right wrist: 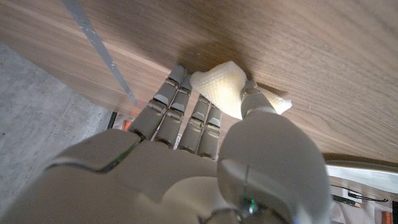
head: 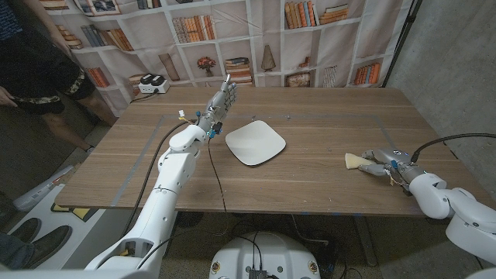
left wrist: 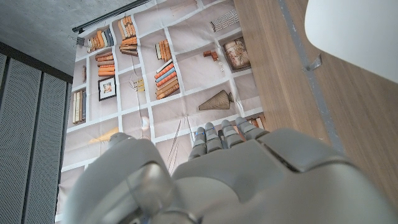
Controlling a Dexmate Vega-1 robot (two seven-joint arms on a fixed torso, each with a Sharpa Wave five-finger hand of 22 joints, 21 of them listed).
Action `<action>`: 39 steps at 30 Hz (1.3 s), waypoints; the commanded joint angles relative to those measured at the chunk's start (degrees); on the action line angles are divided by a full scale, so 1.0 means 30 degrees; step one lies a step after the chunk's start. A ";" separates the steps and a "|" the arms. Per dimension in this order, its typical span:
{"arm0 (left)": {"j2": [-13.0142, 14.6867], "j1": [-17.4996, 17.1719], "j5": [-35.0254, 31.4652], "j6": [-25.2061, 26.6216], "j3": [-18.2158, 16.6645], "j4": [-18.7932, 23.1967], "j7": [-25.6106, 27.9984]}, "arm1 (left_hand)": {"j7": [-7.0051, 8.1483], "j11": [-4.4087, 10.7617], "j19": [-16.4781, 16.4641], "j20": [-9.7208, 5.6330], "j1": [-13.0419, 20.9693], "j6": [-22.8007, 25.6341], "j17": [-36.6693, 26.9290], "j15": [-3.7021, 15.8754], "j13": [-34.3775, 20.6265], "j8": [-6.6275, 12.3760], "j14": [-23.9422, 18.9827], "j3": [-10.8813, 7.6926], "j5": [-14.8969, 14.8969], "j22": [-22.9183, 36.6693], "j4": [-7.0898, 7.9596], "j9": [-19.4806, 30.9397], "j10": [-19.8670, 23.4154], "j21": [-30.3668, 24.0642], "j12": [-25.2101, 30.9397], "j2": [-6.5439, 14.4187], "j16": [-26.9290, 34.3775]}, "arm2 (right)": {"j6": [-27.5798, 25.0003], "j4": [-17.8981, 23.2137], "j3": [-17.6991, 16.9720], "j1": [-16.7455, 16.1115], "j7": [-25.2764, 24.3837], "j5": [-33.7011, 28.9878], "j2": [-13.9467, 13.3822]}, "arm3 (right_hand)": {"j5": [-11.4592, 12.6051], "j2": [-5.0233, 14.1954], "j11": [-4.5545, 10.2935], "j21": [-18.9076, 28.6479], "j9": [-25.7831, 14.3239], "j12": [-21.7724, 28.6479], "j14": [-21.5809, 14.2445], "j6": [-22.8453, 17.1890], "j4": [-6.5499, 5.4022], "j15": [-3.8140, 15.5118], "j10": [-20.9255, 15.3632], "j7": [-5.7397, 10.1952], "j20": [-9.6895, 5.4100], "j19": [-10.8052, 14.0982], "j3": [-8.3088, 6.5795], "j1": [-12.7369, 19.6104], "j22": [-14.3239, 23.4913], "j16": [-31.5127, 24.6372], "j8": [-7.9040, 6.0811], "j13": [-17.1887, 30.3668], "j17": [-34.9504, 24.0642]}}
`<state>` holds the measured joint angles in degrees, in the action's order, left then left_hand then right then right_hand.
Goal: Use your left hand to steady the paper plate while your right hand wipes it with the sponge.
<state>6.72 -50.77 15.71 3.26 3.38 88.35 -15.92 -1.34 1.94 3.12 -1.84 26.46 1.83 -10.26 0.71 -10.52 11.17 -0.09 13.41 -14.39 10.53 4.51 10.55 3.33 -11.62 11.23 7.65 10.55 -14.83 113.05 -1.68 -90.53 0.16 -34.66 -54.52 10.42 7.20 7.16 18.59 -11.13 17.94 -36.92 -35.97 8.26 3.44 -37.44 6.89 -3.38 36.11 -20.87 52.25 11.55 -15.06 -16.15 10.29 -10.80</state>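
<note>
The white paper plate (head: 255,142) (left wrist: 354,31) lies on the wooden table (head: 310,186), a little left of its middle. My left hand (head: 219,103) (left wrist: 249,180) is raised just beyond the plate's back-left corner. Its fingers (left wrist: 222,134) are stretched out and hold nothing, and it is clear of the plate. Far to the right, near the front edge, my right hand (head: 385,163) (right wrist: 205,162) is down on the table. It grips a pale yellow sponge (head: 354,160) (right wrist: 219,89) between its thumb and fingers. The sponge touches the wood.
A person (head: 35,66) stands at the back left, beside the table's corner. A white box with black buttons (head: 153,83) sits on the table at its back-left corner. A thin cable (head: 215,174) runs down the table beside my left arm. Grey tape lines (head: 128,182) mark the wood.
</note>
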 commanded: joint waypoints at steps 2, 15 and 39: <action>-0.0008 -0.0073 -0.0085 0.0238 0.0044 0.0156 0.0054 | 0.0012 0.0050 0.0138 -0.0119 0.0015 -0.0136 -0.0073 0.0084 -0.0068 -0.0012 0.0124 0.0055 0.0043 0.0042 0.0104 0.0023 -0.0108 0.0001 0.0053 0.0111 0.0050 | 0.0040 0.0183 -0.0037 -0.0078 -0.0294 -0.0183 -0.0115 | 0.0020 -0.0017 0.0038 0.0018 -0.0047 -0.0082 -0.0015 -0.0266 -0.0365 0.2860 -0.0107 0.0119 -0.2642 -0.0019 0.0178 -0.0416 -0.0005 0.0206 0.0034 0.0064 -0.0096; 0.0004 -0.0244 -0.0331 0.0257 0.0083 0.0501 0.0354 | 0.0004 -0.0062 0.0188 -0.0108 0.0041 -0.0142 -0.0073 0.0068 -0.0069 -0.0010 0.0200 0.0064 0.0070 0.0046 0.0125 0.0024 -0.0140 0.0003 0.0048 0.0128 0.0032 | 0.0508 0.0792 -0.0604 -0.0303 -0.0858 -0.0387 -0.0172 | 0.0002 0.0120 0.0104 -0.0013 -0.0054 -0.0155 0.0015 -0.0390 -0.0561 0.2943 -0.0293 0.0436 -0.2607 -0.0114 0.0250 -0.0686 0.0011 0.0381 0.0147 0.0064 -0.0130; 0.0765 -0.1059 -0.1577 0.0808 0.0152 0.2383 0.1443 | -0.0123 -0.0106 0.0287 -0.0037 0.0897 -0.0220 -0.0030 -0.0018 -0.0064 0.0009 0.0281 -0.0291 0.0088 0.0017 -0.0259 0.0025 -0.0157 0.0016 0.0059 0.0350 0.0022 | 0.1923 0.1041 0.0480 0.1221 -0.1469 -0.0980 0.0162 | 0.0017 0.0196 0.0250 -0.0107 -0.0071 -0.0387 0.0232 -0.0216 -0.0618 0.2924 -0.0285 0.0640 -0.2531 -0.0385 0.0271 -0.0845 0.0036 0.0731 0.0454 0.0069 -0.0124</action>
<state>7.59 -52.43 13.47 4.45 3.61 92.23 -13.70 -1.51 1.64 3.31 -2.03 27.69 1.66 -10.26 0.71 -10.52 11.17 0.54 13.07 -14.18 10.52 4.17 10.54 3.03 -11.62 11.23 8.84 10.55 -10.75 116.12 -2.10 -89.23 -3.54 -36.68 -54.55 10.42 7.65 7.79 18.42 -11.07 16.94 -36.44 -36.63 6.63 3.37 -38.01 8.63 -3.31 35.33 -19.84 49.93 11.48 -13.05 -14.98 10.37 -11.07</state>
